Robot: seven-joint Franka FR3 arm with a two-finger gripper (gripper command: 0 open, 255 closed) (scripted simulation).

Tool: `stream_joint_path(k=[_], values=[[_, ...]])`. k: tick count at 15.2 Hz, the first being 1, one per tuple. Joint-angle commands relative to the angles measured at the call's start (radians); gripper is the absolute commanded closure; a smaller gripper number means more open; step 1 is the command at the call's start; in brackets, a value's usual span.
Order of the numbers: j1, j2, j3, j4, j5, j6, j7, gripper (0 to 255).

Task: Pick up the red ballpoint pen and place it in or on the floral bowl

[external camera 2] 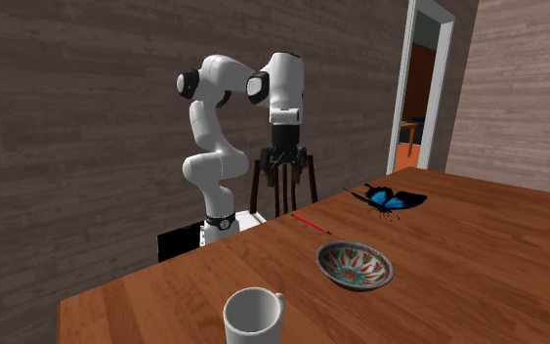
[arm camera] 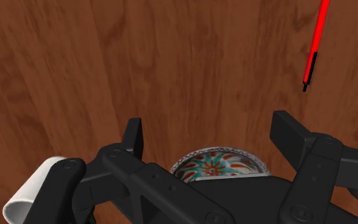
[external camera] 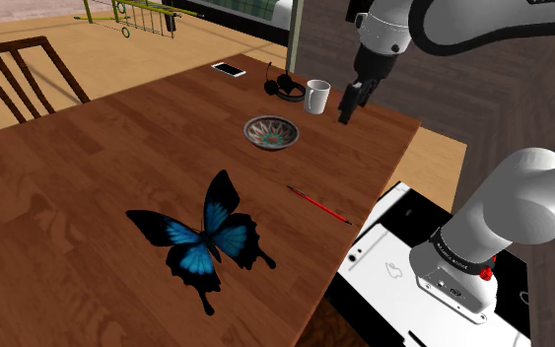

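Gripper (external camera: 349,110) open, empty, hanging above the table (external camera: 88,177). We see the pen (external camera: 318,205) lying flat near the table edge by the stand (external camera: 388,237), apart from the bowl (external camera: 270,132) further in.

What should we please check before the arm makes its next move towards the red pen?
1. Gripper open: ok, its jaws stand apart with nothing between them.
2. Red pen free to grasp: ok, it lies flat and alone on the table.
3. Gripper lined up over the pen: not ok, it hangs in the air by the white mug, with the pen off to one side.
4. Floral bowl ready: ok, upright and empty.
5. Butterfly clear of the pen: ok, they lie apart.
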Motion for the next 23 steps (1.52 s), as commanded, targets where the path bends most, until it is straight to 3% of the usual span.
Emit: stream_joint_path(k=[1,8,14,23], values=[[0.016,0.045,0.037,-0.012,0.023,0.049,0.04,0],[0.054,0.218,0.148,-0.02,0.073,0.202,0.155,0],[0.071,0.406,0.246,0.018,0.073,0.331,0.267,0],[0.059,0.503,0.27,-0.019,0.033,0.457,0.306,0]])
